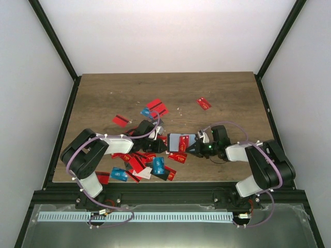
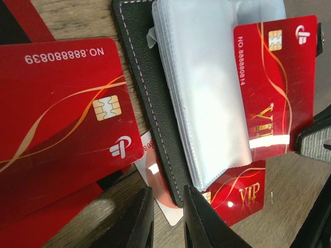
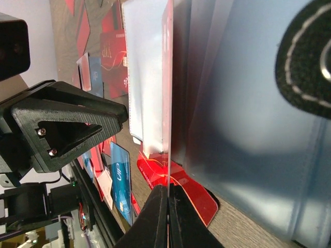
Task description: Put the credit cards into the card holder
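The card holder (image 1: 174, 140) lies open in the middle of the table, black cover (image 2: 152, 98) down and clear sleeves (image 2: 201, 93) up. My right gripper (image 1: 193, 147) is shut on a red credit card (image 2: 274, 88) and holds it on edge (image 3: 167, 103) against the right side of the sleeves (image 3: 248, 113). My left gripper (image 2: 168, 192) is at the cover's near corner, its jaws a narrow gap apart. That corner lies by the right finger (image 2: 204, 222), and only table and a white card (image 2: 155, 178) show in the gap. More credit cards lie around: one red (image 2: 62, 113), another under the holder (image 2: 243, 194).
Loose red and blue cards are piled near the left arm (image 1: 139, 163), with a blue one (image 1: 118, 173) at the front edge. Single red cards lie farther back (image 1: 156, 106), (image 1: 204, 103), (image 1: 121, 120). Black frame posts and white walls close in the table.
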Tool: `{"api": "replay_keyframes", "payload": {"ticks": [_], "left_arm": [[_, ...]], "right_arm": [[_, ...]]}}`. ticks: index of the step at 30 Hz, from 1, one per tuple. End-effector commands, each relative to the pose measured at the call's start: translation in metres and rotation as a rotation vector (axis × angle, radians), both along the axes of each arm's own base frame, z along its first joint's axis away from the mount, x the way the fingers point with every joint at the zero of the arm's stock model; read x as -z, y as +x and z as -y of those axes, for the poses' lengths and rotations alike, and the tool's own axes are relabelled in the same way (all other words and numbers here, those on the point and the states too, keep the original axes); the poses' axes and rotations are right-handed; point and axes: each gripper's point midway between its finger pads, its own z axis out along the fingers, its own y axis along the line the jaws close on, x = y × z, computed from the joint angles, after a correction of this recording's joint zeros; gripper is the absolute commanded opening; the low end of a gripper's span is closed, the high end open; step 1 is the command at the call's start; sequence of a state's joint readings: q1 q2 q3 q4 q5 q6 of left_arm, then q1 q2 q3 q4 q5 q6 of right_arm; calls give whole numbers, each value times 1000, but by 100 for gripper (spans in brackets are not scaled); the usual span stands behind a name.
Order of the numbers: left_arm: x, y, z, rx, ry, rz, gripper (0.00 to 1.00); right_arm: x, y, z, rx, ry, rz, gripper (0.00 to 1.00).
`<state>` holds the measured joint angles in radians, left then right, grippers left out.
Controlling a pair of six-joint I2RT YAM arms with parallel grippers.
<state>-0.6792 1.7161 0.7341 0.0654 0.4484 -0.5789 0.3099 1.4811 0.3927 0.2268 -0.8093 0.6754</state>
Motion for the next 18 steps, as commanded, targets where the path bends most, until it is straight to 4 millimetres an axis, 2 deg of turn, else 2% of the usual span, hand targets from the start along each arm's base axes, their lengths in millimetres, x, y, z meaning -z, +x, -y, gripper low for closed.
{"api": "replay_keyframes", "payload": {"ticks": [1,8,14,18], "left_arm": [[-5,6,8,14,-28,17,19],[-5,6,8,18,-29,17,19],[-6,6,9,20,-30,21,19],[-5,6,8,21,-27,20,18]], "right_arm": [[0,-2,-3,-13,38,-38,1],[2,2,-1,9,30,-60,1],[0,11,8,53,-1,-74,1],[9,5,16,77,-56,-127,1]]}}
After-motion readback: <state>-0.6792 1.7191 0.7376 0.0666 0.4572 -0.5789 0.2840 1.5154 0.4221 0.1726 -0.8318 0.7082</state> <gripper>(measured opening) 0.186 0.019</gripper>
